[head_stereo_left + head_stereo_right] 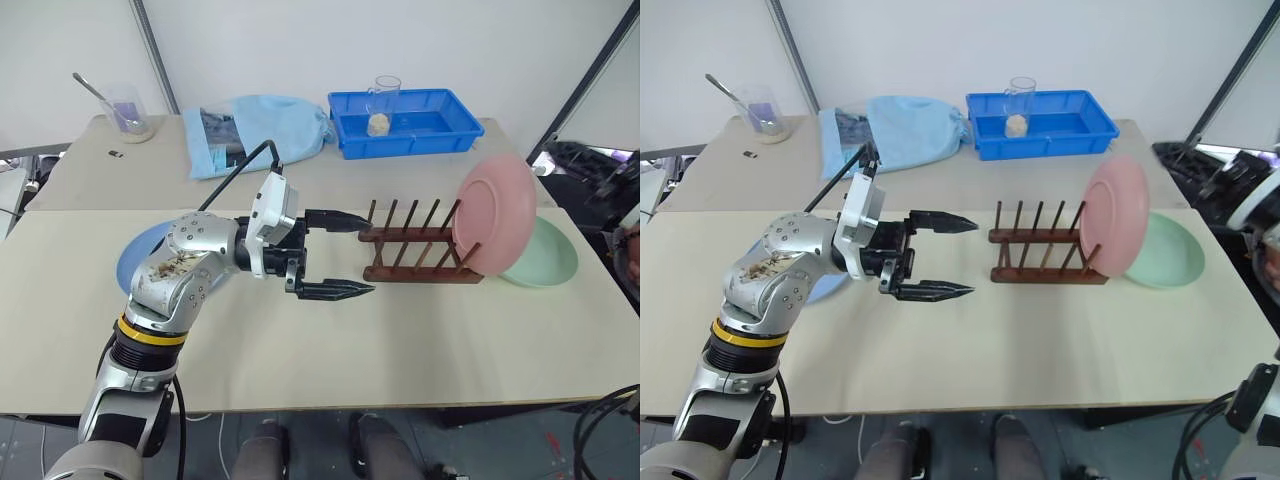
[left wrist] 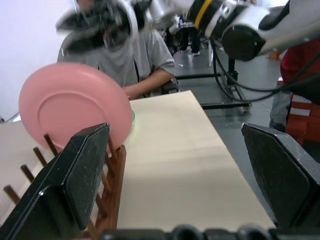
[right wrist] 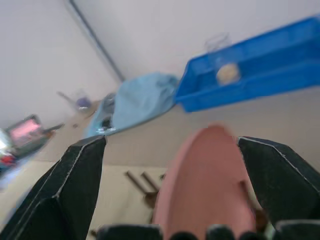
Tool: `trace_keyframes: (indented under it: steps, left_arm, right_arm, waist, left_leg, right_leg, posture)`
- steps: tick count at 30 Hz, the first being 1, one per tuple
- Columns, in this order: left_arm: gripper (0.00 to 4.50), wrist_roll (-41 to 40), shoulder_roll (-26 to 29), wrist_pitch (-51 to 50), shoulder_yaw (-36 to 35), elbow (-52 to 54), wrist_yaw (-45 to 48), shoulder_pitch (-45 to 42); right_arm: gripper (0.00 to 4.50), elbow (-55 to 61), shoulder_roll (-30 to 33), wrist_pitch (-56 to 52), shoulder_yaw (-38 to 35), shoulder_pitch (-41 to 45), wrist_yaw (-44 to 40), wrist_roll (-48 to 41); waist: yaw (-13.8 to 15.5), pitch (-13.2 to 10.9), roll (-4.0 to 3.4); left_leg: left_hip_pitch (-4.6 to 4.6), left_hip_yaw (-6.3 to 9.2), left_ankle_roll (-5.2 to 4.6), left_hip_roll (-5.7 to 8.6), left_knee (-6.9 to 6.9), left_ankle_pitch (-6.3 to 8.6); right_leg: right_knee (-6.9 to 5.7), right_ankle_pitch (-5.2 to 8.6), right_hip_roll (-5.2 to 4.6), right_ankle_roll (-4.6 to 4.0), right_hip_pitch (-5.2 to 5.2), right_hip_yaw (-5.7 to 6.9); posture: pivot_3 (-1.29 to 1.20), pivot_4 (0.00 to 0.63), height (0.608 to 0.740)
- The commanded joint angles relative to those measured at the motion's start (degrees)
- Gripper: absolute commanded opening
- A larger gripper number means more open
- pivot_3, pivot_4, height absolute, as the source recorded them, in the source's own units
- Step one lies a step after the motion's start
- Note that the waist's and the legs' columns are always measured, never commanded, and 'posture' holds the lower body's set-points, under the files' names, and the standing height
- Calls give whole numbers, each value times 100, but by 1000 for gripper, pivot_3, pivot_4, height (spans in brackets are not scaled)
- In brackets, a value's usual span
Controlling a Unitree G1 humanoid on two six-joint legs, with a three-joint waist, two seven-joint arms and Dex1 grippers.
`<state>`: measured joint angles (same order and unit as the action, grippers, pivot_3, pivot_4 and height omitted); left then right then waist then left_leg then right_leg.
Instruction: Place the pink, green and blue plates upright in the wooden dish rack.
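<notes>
Counting one done: pink plate stands in the rack; green plate and blue plate remain flat. My left gripper and right gripper are spread, empty.

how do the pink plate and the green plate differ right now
The pink plate stands upright, tilted, in the end slot of the wooden dish rack; the green plate lies flat on the table, beside the rack's end and partly hidden behind the pink one. One is pale pink, the other mint green. Both are plain and round.
</notes>
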<state>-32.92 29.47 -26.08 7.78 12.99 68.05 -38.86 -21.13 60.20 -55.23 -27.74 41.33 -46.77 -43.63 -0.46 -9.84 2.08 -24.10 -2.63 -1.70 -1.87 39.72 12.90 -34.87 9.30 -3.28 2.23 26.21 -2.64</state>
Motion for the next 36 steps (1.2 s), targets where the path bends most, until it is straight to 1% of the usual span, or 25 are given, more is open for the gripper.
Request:
trace_keyframes:
  steps: [1, 2, 4, 6, 9, 12, 16, 21, 22, 25, 27, 28, 29, 30, 32, 34, 36]
  left_arm:
    - [4500, 312, 152, 370, 52, 190, 49, -2]
    - [4500, 361, 169, 417, 72, 200, 50, 16]
    - [4500, 494, 203, 477, 164, 225, 21, 42]
    - [4500, 619, 196, 564, 250, 221, -13, 79]
    - [4500, 772, 173, 732, 361, 206, -16, 131]
    - [4500, 832, 133, 775, 407, 213, -63, 154]
    - [4500, 913, 97, 858, 433, 205, -105, 182]
    - [4500, 978, 20, 925, 414, 218, -231, 236]
    - [4500, 980, 23, 934, 409, 217, -231, 252]
    - [4500, 979, 39, 896, 390, 257, -258, 310]
    - [4500, 978, 57, 887, 384, 272, -262, 329]
    - [4500, 976, 62, 875, 378, 287, -276, 342]
    - [4500, 975, 67, 867, 373, 293, -288, 350]
    - [4500, 976, 70, 863, 368, 302, -298, 359]
    - [4500, 981, 75, 864, 364, 302, -309, 370]
    - [4500, 989, 79, 875, 366, 288, -307, 373]
    - [4500, 994, 81, 885, 368, 277, -307, 369]
  right_arm:
    - [4452, 1033, 700, 1607, 611, -1559, -1160, 1130]
    - [4452, 1180, 815, 1971, 720, -1916, -1365, 1341]
    - [4452, 1191, 898, 2491, 942, -2311, -1429, 1740]
    - [4452, 1116, 896, 3026, 1285, -2529, -1475, 2186]
    - [4452, 813, 825, 3716, 1878, -2520, -1409, 2900]
    - [4452, 238, 519, 4159, 2358, -2069, -1301, 3388]
    - [4452, -686, 65, 4614, 2815, -1373, -1137, 3918]
    - [4452, -1800, -387, 4952, 3100, -663, -908, 4377]
    - [4211, -1987, -442, 5012, 3138, -557, -880, 4450]
    - [3304, -2434, -550, 5169, 3194, -348, -822, 4608]
    - [2588, -2630, -605, 5194, 3180, -252, -811, 4639]
    - [2162, -2698, -623, 5218, 3174, -223, -805, 4654]
    - [1910, -2769, -639, 5247, 3175, -197, -793, 4673]
    - [1520, -2815, -648, 5272, 3175, -185, -788, 4687]
    - [891, -2883, -667, 5312, 3166, -177, -779, 4709]
    - [96, -2899, -674, 5379, 3137, -189, -729, 4724]
    - [35, -2831, -641, 5432, 3069, -228, -715, 4681]
  waist:
    - [57, 2, -1]
    - [54, 3, 0]
    - [29, 5, -5]
    - [-24, 4, -22]
    - [-66, 4, -23]
    - [-94, 3, -22]
    - [-128, 3, -22]
    - [-172, 3, -22]
    - [-176, 3, -22]
    - [-181, 3, -22]
    - [-178, 3, -22]
    - [-177, 3, -22]
    - [-177, 3, -22]
    - [-179, 3, -22]
    - [-183, 3, -22]
    - [-187, 3, -22]
    - [-177, 3, -21]
  left_leg:
    - [0, 1, 0, 0, -3, 0]
    - [0, 1, -7, 1, -2, 5]
    - [0, -10, -23, 3, 3, 16]
    - [2, -26, -23, 10, 8, 16]
    - [26, -47, -23, 12, 11, 16]
    - [42, -59, -23, 12, 11, 15]
    - [58, -65, -24, 13, 11, 13]
    - [58, -73, -28, 15, 8, 11]
    - [56, -74, -28, 17, 6, 12]
    - [48, -75, -35, 19, 1, 16]
    - [46, -75, -38, 19, 0, 18]
    - [46, -75, -39, 19, 0, 18]
    - [46, -75, -39, 19, 0, 18]
    - [46, -75, -38, 20, 2, 18]
    - [48, -76, -38, 20, 4, 18]
    - [57, -79, -37, 20, 6, 17]
    - [68, -78, -37, 20, 6, 17]
  right_leg:
    - [1, 3, 0, 6, -1, 2]
    - [-1, 7, -1, 22, -2, 3]
    - [0, 2, -6, 39, -4, -4]
    - [-1, -2, -13, 45, -1, -21]
    - [-7, 8, -10, 24, -6, -49]
    - [-14, 7, -5, 23, -8, -64]
    - [-17, 3, 6, 22, -11, -86]
    - [-17, -1, 13, 24, -12, -110]
    - [-15, -1, 12, 25, -12, -113]
    - [-9, -4, 12, 35, -9, -117]
    - [-7, -7, 11, 41, -9, -117]
    - [-7, -6, 11, 41, -9, -117]
    - [-7, -6, 11, 41, -9, -117]
    - [-7, -5, 10, 40, -10, -117]
    - [-8, -2, 10, 34, -11, -119]
    - [-13, -3, 10, 35, -15, -123]
    - [-13, -3, 12, 35, -26, -125]
  posture:
    - [0, 150, 720]
    - [0, 150, 720]
    - [0, 150, 720]
    - [0, 150, 720]
    - [0, 150, 720]
    - [0, 150, 720]
    - [0, 150, 720]
    - [0, 150, 720]
    - [0, 150, 720]
    - [0, 150, 720]
    - [0, 150, 720]
    - [0, 150, 720]
    - [0, 150, 720]
    - [0, 150, 720]
    - [0, 150, 720]
    - [0, 150, 720]
    - [0, 150, 720]
